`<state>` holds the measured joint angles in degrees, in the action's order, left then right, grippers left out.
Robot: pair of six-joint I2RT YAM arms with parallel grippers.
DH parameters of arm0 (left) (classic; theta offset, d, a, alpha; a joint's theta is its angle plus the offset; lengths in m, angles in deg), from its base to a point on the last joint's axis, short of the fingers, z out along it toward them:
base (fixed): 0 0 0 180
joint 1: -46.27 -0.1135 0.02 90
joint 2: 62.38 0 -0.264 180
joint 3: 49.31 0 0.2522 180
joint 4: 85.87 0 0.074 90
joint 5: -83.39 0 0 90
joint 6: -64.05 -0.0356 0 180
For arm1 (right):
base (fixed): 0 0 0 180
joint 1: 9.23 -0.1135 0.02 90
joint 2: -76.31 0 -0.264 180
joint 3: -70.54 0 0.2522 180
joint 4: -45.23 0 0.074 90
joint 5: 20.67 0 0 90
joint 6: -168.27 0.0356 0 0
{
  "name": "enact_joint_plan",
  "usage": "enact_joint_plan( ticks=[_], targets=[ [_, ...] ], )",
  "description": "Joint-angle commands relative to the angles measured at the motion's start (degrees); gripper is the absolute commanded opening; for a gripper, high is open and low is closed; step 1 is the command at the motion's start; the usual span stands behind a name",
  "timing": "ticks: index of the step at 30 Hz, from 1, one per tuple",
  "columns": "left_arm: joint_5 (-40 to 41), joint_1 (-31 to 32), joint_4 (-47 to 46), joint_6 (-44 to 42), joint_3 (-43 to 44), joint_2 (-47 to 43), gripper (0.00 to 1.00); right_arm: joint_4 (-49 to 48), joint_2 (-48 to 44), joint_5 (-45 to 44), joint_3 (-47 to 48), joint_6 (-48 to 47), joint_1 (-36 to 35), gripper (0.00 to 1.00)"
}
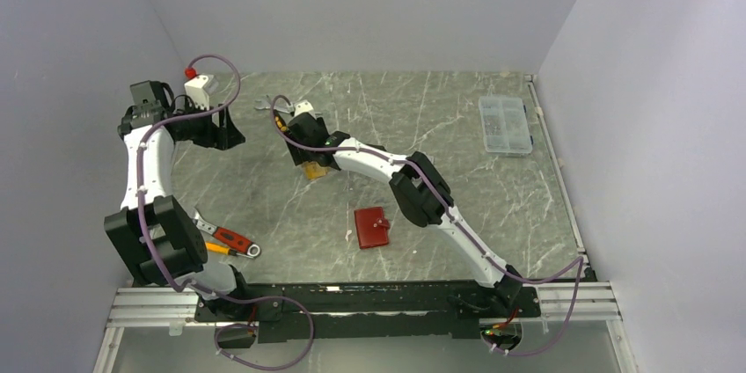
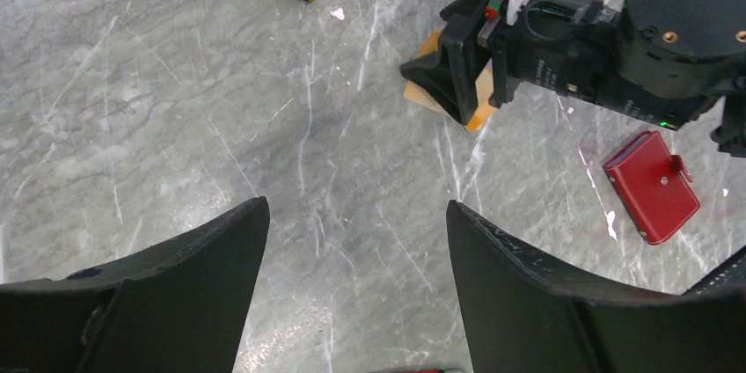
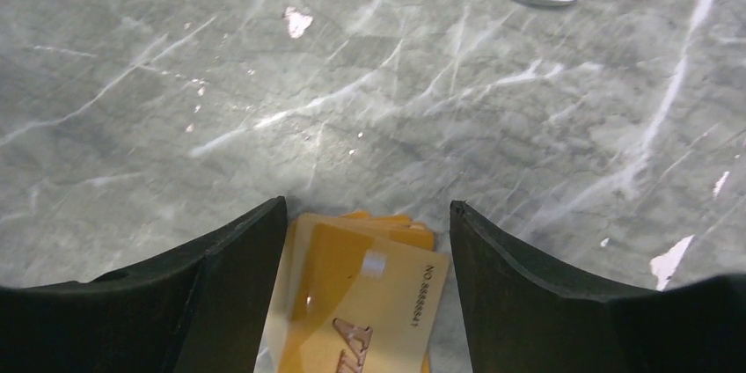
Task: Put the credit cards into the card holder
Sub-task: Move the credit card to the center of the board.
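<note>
Grey veined marble tabletop (image 1: 264,188) lies under the right gripper (image 3: 368,208). Its black wedge-shaped fingers stand apart astride the credit cards (image 3: 361,294), a flat, slightly fanned stack of glossy orange plastic, probably lined up for a pinch. The left gripper (image 2: 356,212) hangs open and empty, off to the side. Well apart, nearer the bases, lies the card holder (image 1: 371,227), red leather-look, snapped closed.

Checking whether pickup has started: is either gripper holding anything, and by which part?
Left gripper: open, nothing held. Right gripper straddles the orange credit cards across their side edges; whether it grips them cannot be told.
</note>
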<state>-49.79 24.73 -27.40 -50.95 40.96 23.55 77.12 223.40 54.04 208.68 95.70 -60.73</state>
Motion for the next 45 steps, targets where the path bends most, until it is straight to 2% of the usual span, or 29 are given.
enact_joint_plan(
  ticks=[1,8,16,26,28,30,33,37,41,45],
  targets=[
    [-4.7,-2.0,2.2,-1.8,-0.9,-2.0,0.8,1.6,2.1,-5.1,3.1,-2.3,-0.1,0.7],
    [-6.3,-4.2,3.3,-2.8,-2.0,-2.0,0.79,1.5,1.5,-7.4,0.5,-4.6,-2.1,0.61],
    [-7.5,-4.6,3.9,-3.1,-2.2,-3.4,0.8,-2.5,-5.6,-6.7,-13.0,-1.1,-3.4,0.59],
    [-8.4,-4.6,7.0,-6.2,-3.3,-4.9,0.81,-3.0,-10.4,-7.4,-23.0,2.8,-4.9,0.55],
    [-9.5,-4.4,8.2,-7.5,-3.6,-5.0,0.82,-3.4,-11.6,-7.0,-24.4,3.7,-4.9,0.57],
    [-9.8,-3.7,8.1,-8.4,-4.5,-5.5,0.83,-3.5,-12.4,-6.7,-24.1,4.0,-4.6,0.65],
    [-8.6,-1.4,7.3,-9.7,-6.5,-6.3,0.84,-1.8,-13.5,-2.7,-20.5,5.4,-2.1,0.71],
    [-4.9,4.4,6.0,-10.9,-8.3,-7.0,0.87,-2.3,-17.3,7.5,-19.8,9.0,2.3,0.75],
    [-0.2,10.6,1.4,-12.0,-10.3,-7.1,0.87,-7.5,-21.7,16.3,-28.1,13.1,6.1,0.74],
    [0.4,13.2,-3.2,-12.7,-12.0,-4.9,0.86,-13.7,-23.8,23.7,-36.4,16.9,8.8,0.73]
  ],
)
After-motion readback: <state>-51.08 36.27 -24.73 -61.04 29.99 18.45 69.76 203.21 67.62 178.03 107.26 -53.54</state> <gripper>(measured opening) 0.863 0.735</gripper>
